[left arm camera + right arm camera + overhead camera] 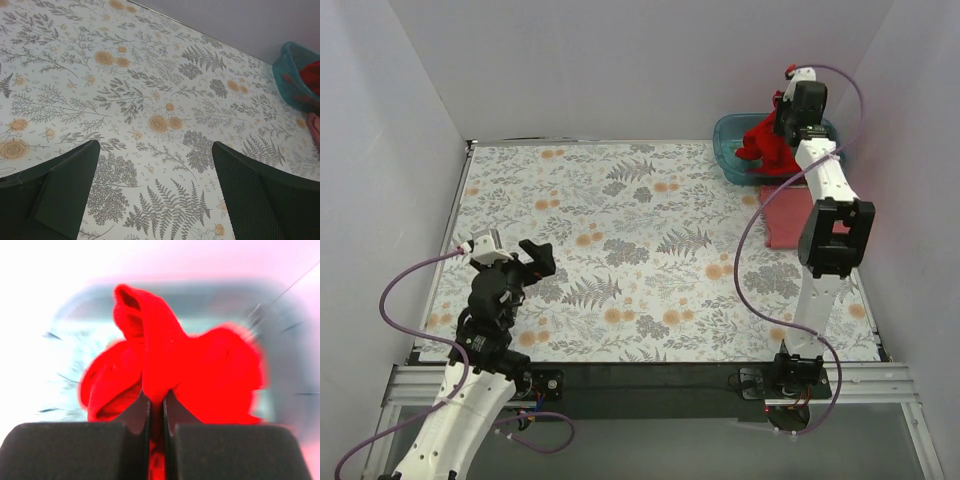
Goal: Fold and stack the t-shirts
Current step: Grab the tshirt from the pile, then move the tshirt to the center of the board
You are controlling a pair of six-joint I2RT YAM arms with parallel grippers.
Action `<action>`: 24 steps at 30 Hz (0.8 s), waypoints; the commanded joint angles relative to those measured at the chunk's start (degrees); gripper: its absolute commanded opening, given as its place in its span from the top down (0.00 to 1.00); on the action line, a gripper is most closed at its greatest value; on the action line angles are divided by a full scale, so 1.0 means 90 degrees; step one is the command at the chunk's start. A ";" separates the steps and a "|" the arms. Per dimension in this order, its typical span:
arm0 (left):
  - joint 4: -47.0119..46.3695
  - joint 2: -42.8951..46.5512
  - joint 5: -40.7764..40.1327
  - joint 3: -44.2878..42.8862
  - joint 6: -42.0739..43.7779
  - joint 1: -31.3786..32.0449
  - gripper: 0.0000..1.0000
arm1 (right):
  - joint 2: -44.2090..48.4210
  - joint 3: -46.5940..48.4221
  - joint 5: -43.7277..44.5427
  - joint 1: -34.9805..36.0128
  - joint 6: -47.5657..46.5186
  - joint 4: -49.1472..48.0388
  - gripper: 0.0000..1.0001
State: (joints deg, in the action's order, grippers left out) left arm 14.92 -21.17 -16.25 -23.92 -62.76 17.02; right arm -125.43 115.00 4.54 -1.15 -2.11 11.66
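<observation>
1. right wrist view: red t-shirt (pixel 170 365) is bunched up, one fold of it pinched betw the two dark fingers of the right gripper (pixel 156 399). jaws are nearly together w/ only cloth in the narrow gap.
2. top external: same shirt hangs as a crumpled clump from that gripper, over the teal tub (pixel 728 140) at the far right corner. its lower end seems to reach down into the tub, but the right arm (pixel 832 200) hides part of it, so not sure.
3. pink t-shirt (pixel 782 218) lies flat as a folded rectangle on the floral table cover (pixel 620 210). it sits just on the near side of the tub, by the right edge, and the right arm crosses over part of it.
4. left gripper (pixel 155 146): jaws wide apart, nothing betw them. it hovers over the cover near the left front, well apart from both shirts.
5. left wrist view: tub at far right of frame w/ a bit of red inside, and an edge of pink cloth just below it.
</observation>
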 commanded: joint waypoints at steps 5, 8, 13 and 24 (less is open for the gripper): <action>-0.0056 0.0486 -0.0099 0.0021 0.0021 0.0014 0.06 | 0.3386 -0.1222 0.0131 0.0644 -0.0703 -0.0417 0.99; -0.0027 0.0788 -0.0060 0.0012 -0.0067 0.0014 0.06 | 0.4490 -0.1750 -0.0083 0.0937 -0.0830 -0.0280 0.99; 0.0120 0.0956 0.0165 -0.0018 -0.0155 0.0014 0.06 | 0.6210 -0.2894 -0.1547 0.1221 -0.0363 -0.0251 0.99; 0.0100 0.0722 0.0292 -0.0008 -0.0155 0.0014 0.06 | 0.6321 -0.5599 -0.1388 0.3846 0.1015 -0.1497 0.99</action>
State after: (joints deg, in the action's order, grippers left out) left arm 15.22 -13.41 -14.20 -23.88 -64.34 17.02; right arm -64.58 67.96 -12.43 27.62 2.94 5.58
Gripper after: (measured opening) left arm 0.944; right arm 0.073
